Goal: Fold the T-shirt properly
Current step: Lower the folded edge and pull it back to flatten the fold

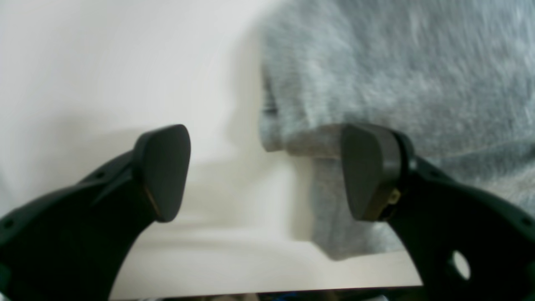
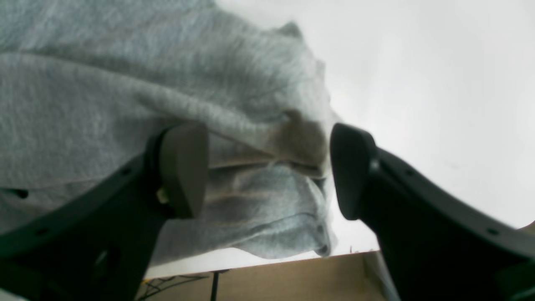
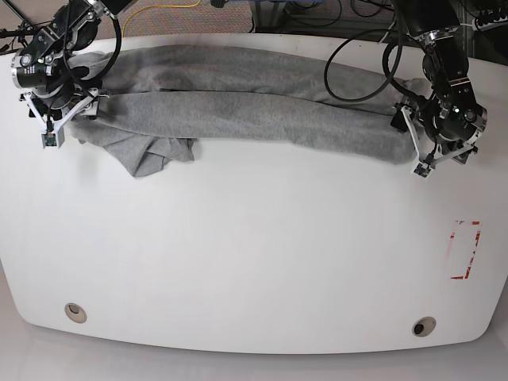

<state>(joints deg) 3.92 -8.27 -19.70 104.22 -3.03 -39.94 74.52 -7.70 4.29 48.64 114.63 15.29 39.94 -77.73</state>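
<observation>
- The T-shirt (image 3: 238,111) is soft heather-grey knit cloth, matt and slightly fuzzy, wrinkled into rolls across the top of the base view.
- The surface (image 3: 254,254) is white, smooth, with a faint satin sheen.
- The left hand (image 1: 267,171) has dark, matt plastic fingers with smooth pads (image 1: 368,171).
- The right hand (image 2: 267,171) looks the same: black matt plastic, smooth pads (image 2: 184,167).
- At the bottom of the right wrist view, a cardboard box (image 2: 271,280) shows plain brown, matt.
- Two round metal-looking inserts (image 3: 75,312) sit near the surface's lower edge.
</observation>
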